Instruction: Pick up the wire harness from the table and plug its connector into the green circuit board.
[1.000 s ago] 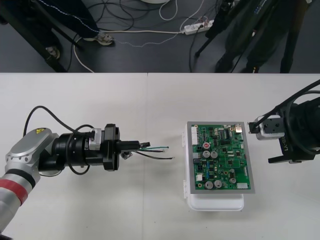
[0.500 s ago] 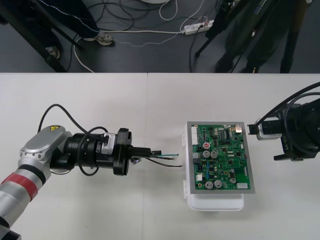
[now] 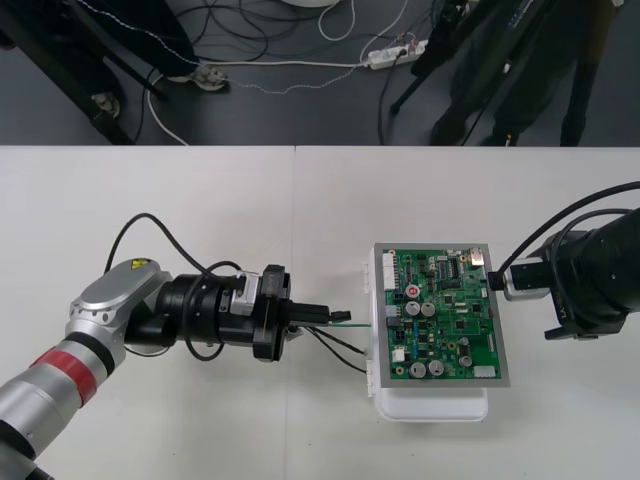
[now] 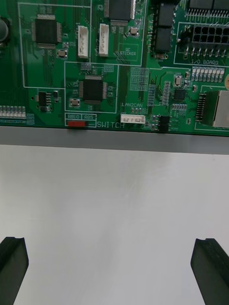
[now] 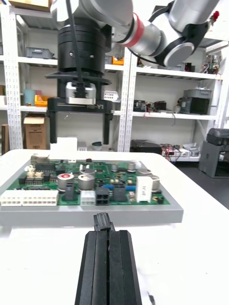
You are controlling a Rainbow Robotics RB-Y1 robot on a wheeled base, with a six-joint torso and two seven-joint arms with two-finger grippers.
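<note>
bright even light; soft shadows on table (image 3: 200, 210)

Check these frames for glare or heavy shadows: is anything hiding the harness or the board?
Front view: even light, only a soft shadow on the table under the left claw; harness and board plainly lit. Right wrist view: board evenly lit, no glare. Left wrist view: table bright white around the left claw.
</note>
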